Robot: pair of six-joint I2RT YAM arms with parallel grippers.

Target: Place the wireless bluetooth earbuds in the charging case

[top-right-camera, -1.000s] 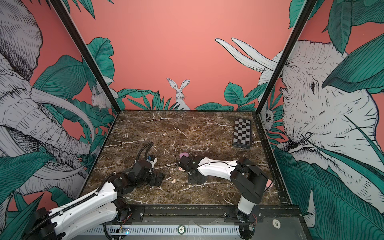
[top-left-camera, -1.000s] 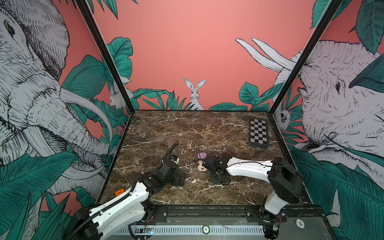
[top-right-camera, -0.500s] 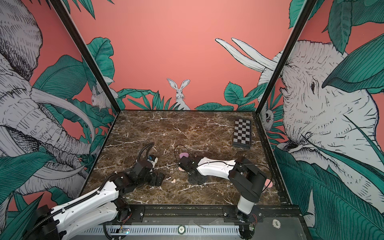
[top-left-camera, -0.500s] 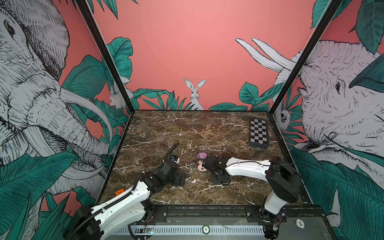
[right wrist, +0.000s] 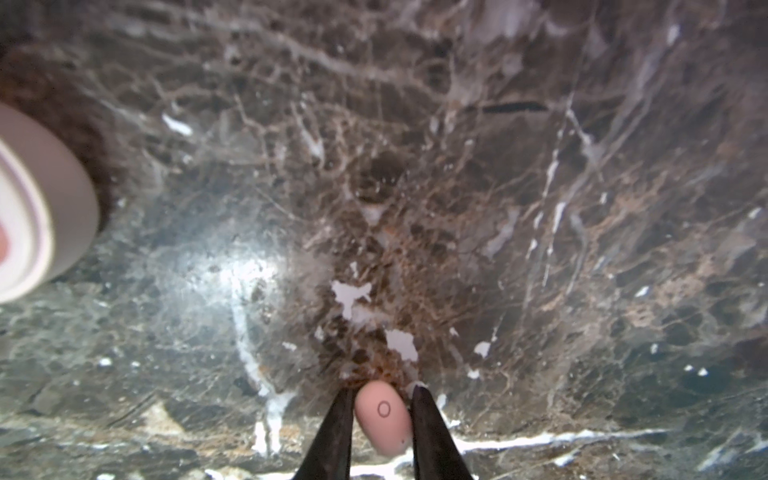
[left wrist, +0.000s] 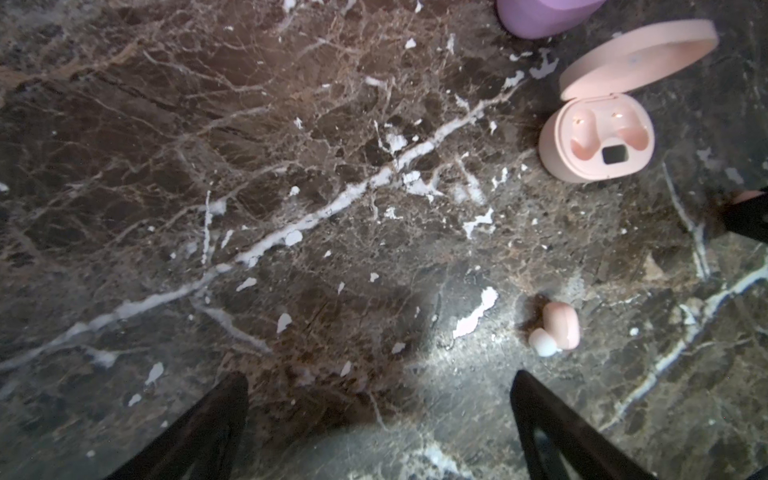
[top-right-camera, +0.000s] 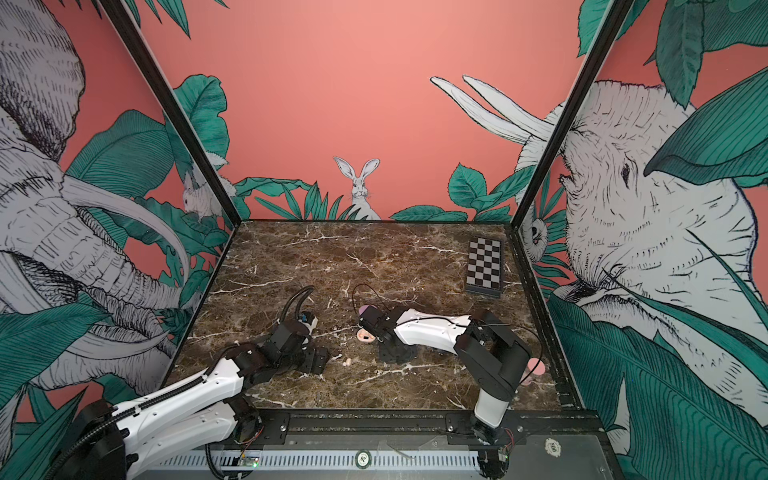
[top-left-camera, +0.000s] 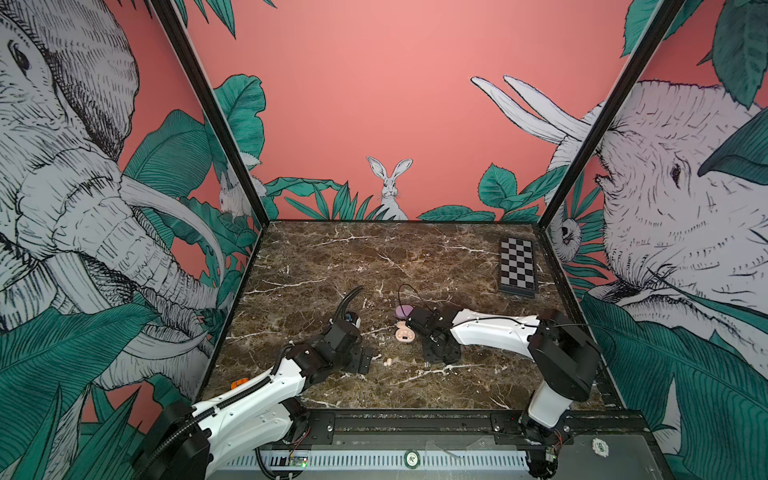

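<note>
My right gripper (right wrist: 380,390) is shut on a peach earbud (right wrist: 382,415), held low over the marble just right of the open peach charging case (top-left-camera: 404,333). In the left wrist view the case (left wrist: 596,141) shows its lid up and both sockets empty. A closed lilac case (top-left-camera: 404,311) lies right behind it. A second peach earbud (left wrist: 555,328) lies loose on the marble, just off one fingertip of my left gripper (left wrist: 378,380), which is open with nothing in it. In both top views this earbud (top-right-camera: 348,362) lies between the left gripper (top-left-camera: 365,359) and the right gripper (top-left-camera: 430,343).
A black-and-white checkerboard (top-left-camera: 517,270) lies at the back right of the marble table (top-left-camera: 374,257). A pale pink round thing (top-right-camera: 534,370) shows behind the right arm's elbow near the right wall. Printed walls enclose the table on three sides.
The right jaws have narrowed a little onto the peach earbud. Both arms have barely moved.
</note>
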